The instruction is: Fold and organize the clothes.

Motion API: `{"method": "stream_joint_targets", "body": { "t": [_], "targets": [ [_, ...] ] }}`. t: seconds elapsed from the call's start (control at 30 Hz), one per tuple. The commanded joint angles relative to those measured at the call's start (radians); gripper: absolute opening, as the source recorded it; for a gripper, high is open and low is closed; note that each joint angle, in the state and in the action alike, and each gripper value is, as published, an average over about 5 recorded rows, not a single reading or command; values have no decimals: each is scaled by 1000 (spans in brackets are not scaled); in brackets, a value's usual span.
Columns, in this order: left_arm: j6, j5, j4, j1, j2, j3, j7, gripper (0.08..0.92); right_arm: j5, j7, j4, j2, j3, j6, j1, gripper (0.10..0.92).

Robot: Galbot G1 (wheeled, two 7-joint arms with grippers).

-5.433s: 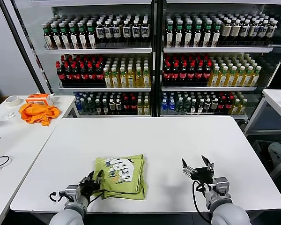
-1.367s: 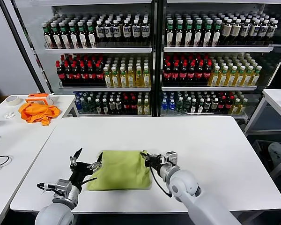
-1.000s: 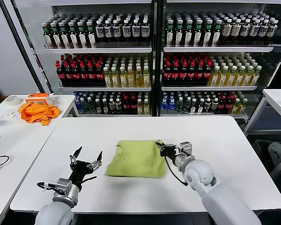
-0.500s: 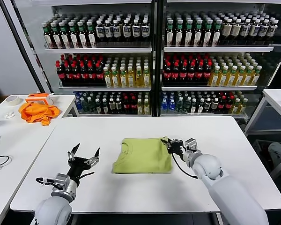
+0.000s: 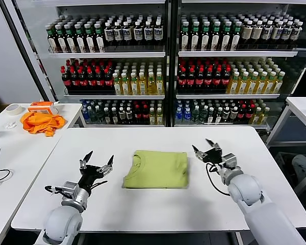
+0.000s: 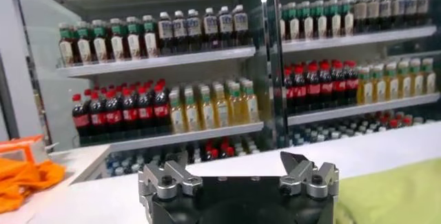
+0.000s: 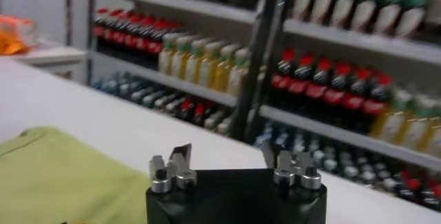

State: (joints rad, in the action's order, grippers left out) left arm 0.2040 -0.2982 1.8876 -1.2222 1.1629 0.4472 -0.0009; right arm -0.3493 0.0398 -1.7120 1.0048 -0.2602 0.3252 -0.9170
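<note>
Left tool (image 5: pixel 96 164): black body, two slender dark fingers (image 5: pixel 85 156) with pointed tips. Wrist collar silver-grey; forearm shell smooth, rounded, light grey. Thin black cable loops along the wrist.

Right tool (image 5: pixel 207 148): same black build. Silver collar, grey rounded forearm, black cable looped beneath.

Wrist views: metallic finger bases with dark round screw heads on a black block.

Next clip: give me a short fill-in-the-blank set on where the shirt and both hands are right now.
1. The folded T-shirt lies on the white ____.
2. The right hand is ____, beside the shirt without touching it.
3. The left hand holds ____.
4. On the side table lies an ____ cloth.

Missing words: table; open; nothing; orange
</note>
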Motion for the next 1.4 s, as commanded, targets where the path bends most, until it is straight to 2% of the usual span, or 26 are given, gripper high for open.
{"method": "stream_joint_targets", "body": {
  "t": [0.03,0.23,0.4,0.6,0.9,1.23,1.4],
  "targets": [
    [-70,-70,-39,70,-11,11,57,823,83,-138,-133,32,-191,-100,-157,729],
    [-123,-32,-32,42,-26,5,52,823,140,-150,-155,53,-177,-89,-160,820],
    [-166,-33,-28,25,-9,15,42,823,141,-140,-141,30,-188,-95,-162,823],
    [-160,-19,-23,30,7,20,42,823,134,-147,-128,3,-183,-92,-149,823],
    [-143,33,-54,38,-27,22,22,823,184,-124,-113,-13,-154,-106,-153,823],
    [-170,45,-29,56,-22,37,79,823,222,-175,-101,14,-116,-113,-156,823],
    [-291,59,-80,52,-13,50,216,823,222,-175,-86,10,-115,-126,-145,823]
  ]
}}
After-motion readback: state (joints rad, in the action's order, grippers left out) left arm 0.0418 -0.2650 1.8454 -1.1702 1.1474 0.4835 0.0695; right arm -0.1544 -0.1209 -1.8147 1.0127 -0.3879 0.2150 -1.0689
